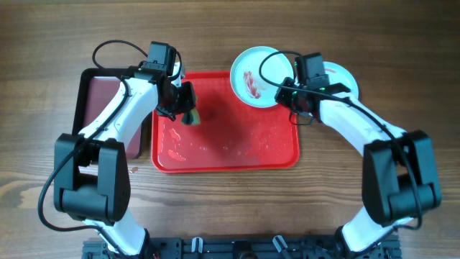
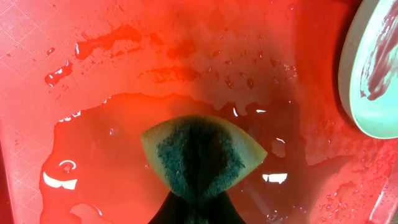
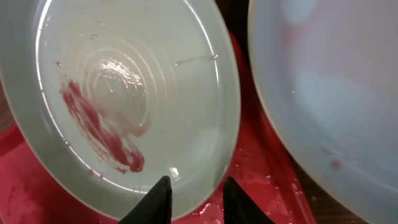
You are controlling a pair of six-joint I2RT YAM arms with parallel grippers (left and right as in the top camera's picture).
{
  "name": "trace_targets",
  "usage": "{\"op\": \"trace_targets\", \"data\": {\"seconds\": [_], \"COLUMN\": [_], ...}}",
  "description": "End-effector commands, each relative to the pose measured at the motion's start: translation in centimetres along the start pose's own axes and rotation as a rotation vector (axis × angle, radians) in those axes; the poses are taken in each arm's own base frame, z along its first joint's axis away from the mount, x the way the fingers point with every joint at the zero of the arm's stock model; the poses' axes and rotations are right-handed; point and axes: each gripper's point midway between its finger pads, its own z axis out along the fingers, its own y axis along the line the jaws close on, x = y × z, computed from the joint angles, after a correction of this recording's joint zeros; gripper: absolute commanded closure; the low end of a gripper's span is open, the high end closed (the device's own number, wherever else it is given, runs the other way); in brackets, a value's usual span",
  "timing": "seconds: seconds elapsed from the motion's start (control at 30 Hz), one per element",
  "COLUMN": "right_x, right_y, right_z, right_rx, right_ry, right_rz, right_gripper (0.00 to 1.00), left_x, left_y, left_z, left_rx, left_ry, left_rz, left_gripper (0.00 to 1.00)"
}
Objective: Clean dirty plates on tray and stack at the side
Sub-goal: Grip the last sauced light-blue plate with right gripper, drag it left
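The light blue plate (image 1: 257, 79) is round and shallow, with rings pressed into its middle. A red smear runs across it, and it looks shiny and wet. It sits at the far right corner of the red tray (image 1: 230, 137), partly over the rim. A second plate (image 1: 347, 74), pale and smooth, lies just beside that corner on the wooden table (image 1: 402, 57).

The right gripper (image 3: 197, 182) is at the near edge of the smeared plate. Its two black fingers (image 3: 158, 202) are spread apart, with the plate's rim between them.

The tray is a bright plastic rectangle with rounded corners. A puddle (image 2: 112, 155) and small drops shine on its floor. Over the tray's far left part, the left gripper (image 1: 185, 104) pinches a sponge (image 2: 199, 155). The sponge is soft and yellow with a rough dark green face, and it is bent by the squeeze.

A dark maroon tray (image 1: 100, 101) lies just left of the red one.
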Motion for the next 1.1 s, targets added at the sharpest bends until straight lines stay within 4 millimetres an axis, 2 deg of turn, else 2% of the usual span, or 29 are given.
{"op": "trace_targets", "data": {"seconds": [0.0, 0.1, 0.17, 0.23, 0.27, 0.3, 0.37, 0.43, 0.47, 0.5, 0.57, 0.63, 0.67, 0.77, 0.83, 0.93, 1.07], "right_x": [0.5, 0.9, 1.2, 1.6, 2.2, 3.4, 7.4, 10.0, 11.1, 11.5, 11.0, 9.3, 8.2, 4.8, 3.4, 2.0, 2.2], "right_y": [0.0, 0.0, 0.0, 0.4, 0.7, 1.3, 2.9, 3.4, 3.7, 4.2, 4.8, 5.1, 5.9, 10.1, 11.3, 11.6, 11.1], "right_z": [1.7, 3.0, 3.4, 3.4, 3.4, 3.4, 3.2, 2.9, 2.8, 2.4, 1.6, 1.2, 1.0, 0.4, 0.4, 1.0, 3.0], "right_rx": [0.022, 0.022, 0.017, 0.006, 0.001, -0.015, -0.050, -0.052, -0.046, -0.065, -0.087, -0.073, -0.086, -0.207, -0.232, -0.203, -0.194], "right_ry": [-0.002, 0.005, 0.018, 0.032, 0.048, 0.087, 0.217, 0.290, 0.313, 0.319, 0.296, 0.220, 0.184, 0.011, -0.079, -0.157, -0.151], "right_rz": [0.057, 0.076, 0.079, 0.068, 0.060, 0.032, -0.049, -0.099, -0.123, -0.154, -0.213, -0.289, -0.342, -0.616, -0.730, -0.772, -0.786], "right_gripper": [0.75, 0.76, 0.80, 0.88, 0.96, 0.96, 0.95, 0.95, 0.91, 0.83, 0.71, 0.46, 0.42, 0.44, 0.42, 0.45, 0.54], "left_x": [0.2, 0.2, 0.2, 0.2, 0.2, 0.2, 0.2, 0.2, 0.2, 0.2, 0.2, 0.2, 0.2, 0.2, 0.2, 0.1, 0.1], "left_y": [0.2, 0.2, 0.2, 0.2, 0.2, 0.2, 0.3, 0.3, 0.3, 0.3, 0.3, 0.3, 0.2, 0.2, 0.2, 0.2, 0.2], "left_z": [0.5, 0.5, 0.5, 0.5, 0.5, 0.5, 0.5, 0.5, 0.5, 0.5, 0.5, 0.5, 0.5, 0.5, 0.5, 0.5, 0.5], "left_rx": [-0.014, -0.014, -0.014, -0.014, -0.014, -0.014, -0.014, -0.014, -0.014, -0.014, -0.014, -0.014, -0.014, -0.014, -0.014, -0.012, -0.012], "left_ry": [0.010, 0.010, 0.010, 0.010, 0.010, 0.010, 0.010, 0.011, 0.011, 0.011, 0.011, 0.010, 0.010, 0.010, 0.010, 0.007, 0.007], "left_rz": [-0.011, -0.014, -0.014, -0.014, -0.014, -0.014, -0.014, -0.014, -0.014, -0.014, -0.014, -0.014, -0.013, -0.014, -0.013, -0.013, -0.013], "left_gripper": [0.96, 0.96, 0.96, 0.96, 0.96, 0.96, 0.96, 0.96, 0.96, 0.96, 0.96, 0.96, 0.96, 0.96, 0.96, 0.96, 0.96]}}
